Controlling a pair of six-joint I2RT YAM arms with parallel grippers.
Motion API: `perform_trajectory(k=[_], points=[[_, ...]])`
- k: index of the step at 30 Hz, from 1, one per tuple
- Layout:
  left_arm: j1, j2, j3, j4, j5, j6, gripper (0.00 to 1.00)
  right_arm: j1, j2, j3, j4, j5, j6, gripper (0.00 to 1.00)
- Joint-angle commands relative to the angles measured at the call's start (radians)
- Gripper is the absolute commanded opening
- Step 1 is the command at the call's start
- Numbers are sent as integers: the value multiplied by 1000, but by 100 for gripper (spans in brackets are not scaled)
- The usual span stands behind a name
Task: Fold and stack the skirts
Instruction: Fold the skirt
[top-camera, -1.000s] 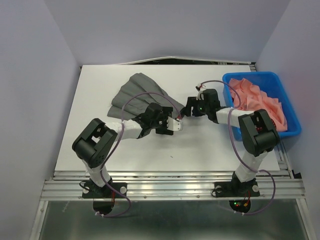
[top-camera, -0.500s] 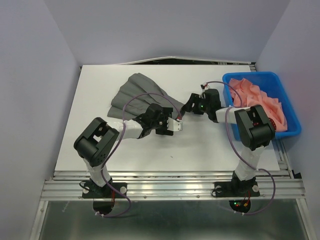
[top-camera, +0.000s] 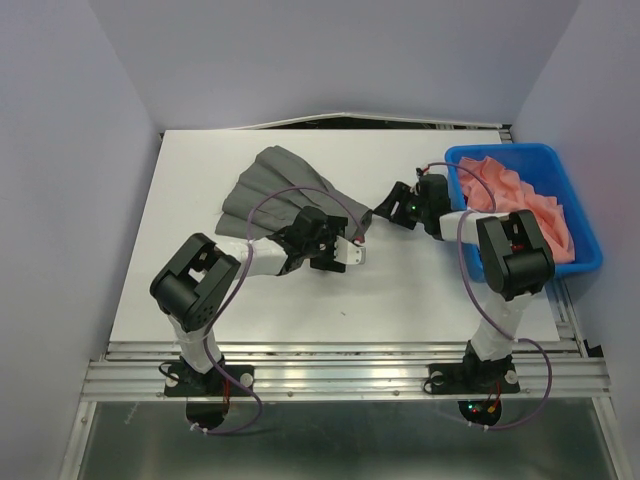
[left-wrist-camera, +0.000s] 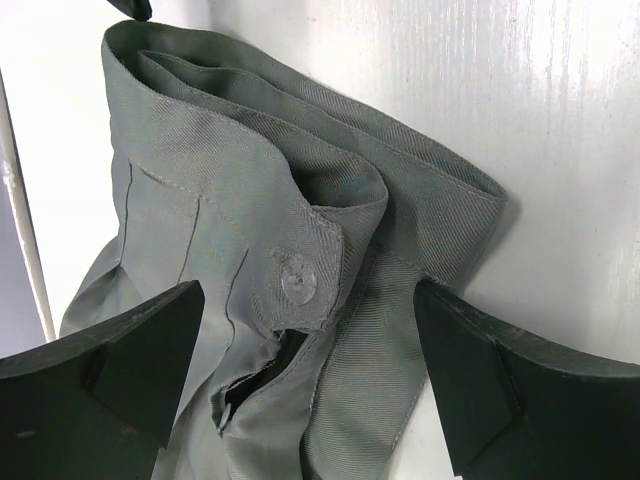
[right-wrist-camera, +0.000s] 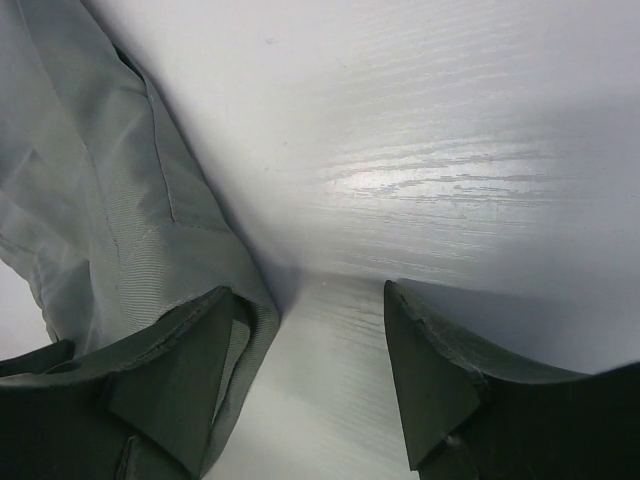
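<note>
On the table (top-camera: 420, 290), toward its far left: grey skirt (top-camera: 272, 188), lying flat in soft pleats, hem fanned out to the far left, narrow waistband (left-wrist-camera: 440, 200) turned toward the table's middle. Folded over on itself at that end, with a clear button (left-wrist-camera: 296, 281) showing on the tab.

Directly above the skirt's waistband: left pincer (left-wrist-camera: 307, 290), fingers spread wide, one dark tip on either side of the button, gripping nothing. Cannot tell whether the tips touch the cloth or hang just over it.

At the skirt's right edge, beside the same waistband: right pincer (right-wrist-camera: 308, 290), fingers partly apart and closed on nothing. One tip right against the skirt's hemmed edge, which curls up just inside it; the other tip over bare table, clear of the cloth.

Both pincers close together at the skirt's narrow end, the left arm reaching across the skirt's near side, the right arm coming in from the right.

Well to the right of the skirt, at the table's edge: blue bin (top-camera: 497, 149), holding crumpled pink cloth (top-camera: 530, 205)
</note>
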Motion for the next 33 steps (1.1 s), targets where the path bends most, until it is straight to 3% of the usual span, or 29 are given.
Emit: perform_trajectory(k=[1, 7, 15, 18, 19, 21, 27, 33], points=[[-7, 0, 40, -21, 18, 34, 99, -1, 33, 26, -132, -28, -35, 67], [-7, -2, 47, -26, 24, 26, 99, -1, -43, -49, -104, -82, -52, 68], [-7, -3, 58, -31, 28, 23, 99, 9, 3, -10, -123, -97, -61, 66], [-5, -3, 61, -32, 28, 20, 99, 9, -4, -43, -37, -146, -44, 35], [-7, -3, 60, -32, 29, 20, 99, 9, -5, -46, -34, -160, -44, 15], [-7, -3, 54, -31, 31, 20, 99, 9, -22, -57, -34, -175, -35, 3], [-7, -6, 49, -32, 31, 17, 99, 9, -128, -160, 130, -300, 102, 1], [-7, -8, 49, -37, 26, 18, 99, 9, -54, -160, 256, -336, 243, 1]])
